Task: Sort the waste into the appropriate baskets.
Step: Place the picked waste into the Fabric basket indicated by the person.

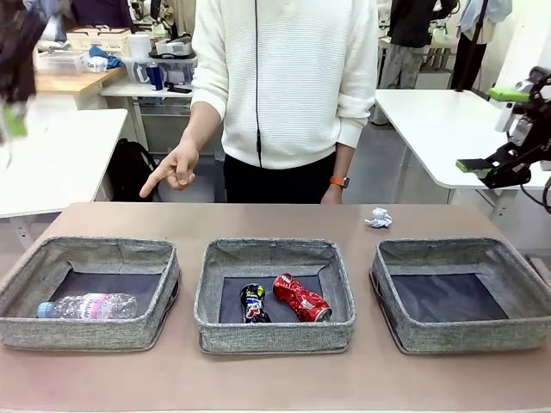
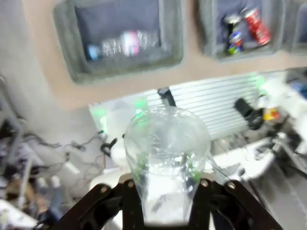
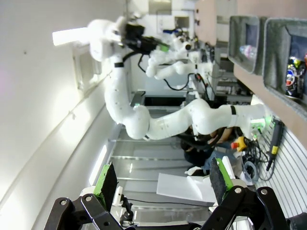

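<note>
In the left wrist view my left gripper (image 2: 165, 191) is shut on a clear plastic cup (image 2: 165, 148), whose mouth points away from the camera. In the front view that gripper (image 1: 12, 120) is a blur high at the far left. The left basket (image 1: 86, 331) holds a clear bottle with a pink label (image 1: 88, 305). In the middle basket (image 1: 274, 337) lie a crushed dark can (image 1: 252, 303) and a crushed red can (image 1: 301, 298). The right basket (image 1: 465, 335) has nothing in it. A crumpled white paper ball (image 1: 377, 218) lies on the table behind it. My right gripper (image 1: 492, 129) hangs open, high at the right.
A person in a white sweater stands at the far side, one hand (image 1: 172, 172) pointing down toward the table's left. In the right wrist view the open fingers (image 3: 108, 184) frame the left arm (image 3: 144, 120) farther off. Bare table runs in front of the baskets.
</note>
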Action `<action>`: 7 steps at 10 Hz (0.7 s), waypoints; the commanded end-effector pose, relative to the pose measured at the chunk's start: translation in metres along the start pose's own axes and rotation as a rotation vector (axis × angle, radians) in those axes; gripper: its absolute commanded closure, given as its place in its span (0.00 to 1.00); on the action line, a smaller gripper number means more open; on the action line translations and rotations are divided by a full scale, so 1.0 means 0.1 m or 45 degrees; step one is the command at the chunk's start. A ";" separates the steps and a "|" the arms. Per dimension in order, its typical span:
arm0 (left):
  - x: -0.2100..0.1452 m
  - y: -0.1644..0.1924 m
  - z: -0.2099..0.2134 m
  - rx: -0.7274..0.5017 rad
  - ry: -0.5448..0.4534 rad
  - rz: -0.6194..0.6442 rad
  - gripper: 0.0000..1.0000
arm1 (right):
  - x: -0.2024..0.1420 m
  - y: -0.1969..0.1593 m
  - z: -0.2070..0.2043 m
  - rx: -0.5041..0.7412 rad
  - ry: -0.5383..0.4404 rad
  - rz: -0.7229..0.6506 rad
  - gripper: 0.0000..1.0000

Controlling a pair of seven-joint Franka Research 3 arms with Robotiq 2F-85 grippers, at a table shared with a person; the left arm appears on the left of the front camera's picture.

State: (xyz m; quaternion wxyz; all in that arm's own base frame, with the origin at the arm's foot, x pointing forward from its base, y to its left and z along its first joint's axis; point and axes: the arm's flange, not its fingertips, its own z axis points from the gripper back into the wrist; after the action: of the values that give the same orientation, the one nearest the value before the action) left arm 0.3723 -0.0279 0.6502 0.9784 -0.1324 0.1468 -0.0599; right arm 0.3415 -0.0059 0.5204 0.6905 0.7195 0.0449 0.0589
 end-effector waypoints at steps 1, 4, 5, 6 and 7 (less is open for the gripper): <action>-0.37 0.57 -1.46 -0.110 -0.011 0.008 0.63 | 0.00 0.03 -0.01 0.007 0.011 0.009 0.00; -0.15 0.49 -0.94 -0.090 0.044 0.023 0.63 | 0.00 0.03 -0.01 0.007 0.011 0.009 0.00; -0.15 0.49 -0.94 -0.090 0.044 0.023 0.63 | 0.00 0.03 -0.01 0.007 0.011 0.009 0.00; -0.15 0.49 -0.94 -0.090 0.044 0.023 0.63 | 0.00 0.03 -0.01 0.007 0.011 0.009 0.00; -0.15 0.49 -0.94 -0.090 0.044 0.023 0.63 | 0.00 0.03 -0.01 0.007 0.011 0.009 0.00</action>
State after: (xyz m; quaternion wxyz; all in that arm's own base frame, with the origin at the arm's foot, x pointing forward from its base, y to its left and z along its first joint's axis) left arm 0.3289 -0.0063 0.5512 0.9723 -0.1659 0.1584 -0.0452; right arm 0.3415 -0.0058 0.5204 0.6905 0.7195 0.0450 0.0591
